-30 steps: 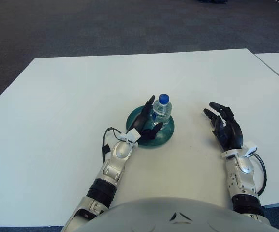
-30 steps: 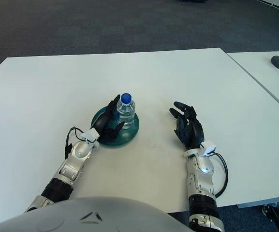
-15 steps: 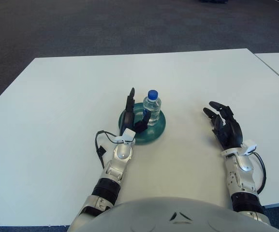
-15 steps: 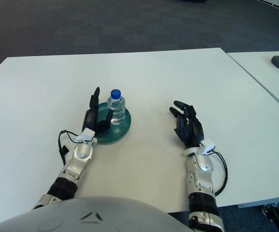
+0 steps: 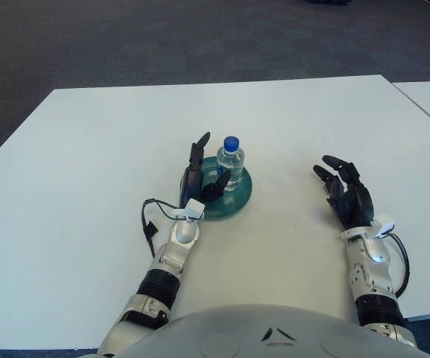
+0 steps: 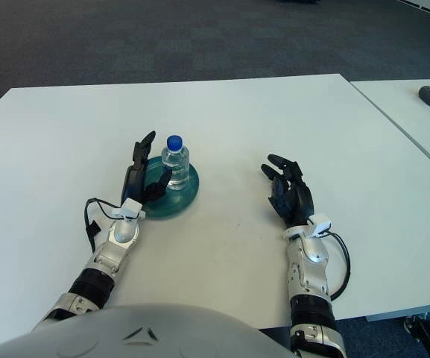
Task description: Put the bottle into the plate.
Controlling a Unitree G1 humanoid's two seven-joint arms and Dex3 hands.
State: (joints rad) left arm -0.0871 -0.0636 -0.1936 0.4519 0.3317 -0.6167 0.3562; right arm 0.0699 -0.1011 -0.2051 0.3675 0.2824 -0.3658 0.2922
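bottle (image 5: 230, 162) upright — cap up — on plate (image 5: 241, 195)

Clear, blue-capped bottle (image 5: 230, 161) stands upright — apparently full — in the dark-green plate (image 5: 238, 200).

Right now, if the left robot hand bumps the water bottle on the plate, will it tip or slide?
Probably tips: the water bottle is tall and narrow, upright on the green plate. It looks like thin clear plastic, so likely light. The left robot hand is open beside it; the plate itself may slide on the smooth table.
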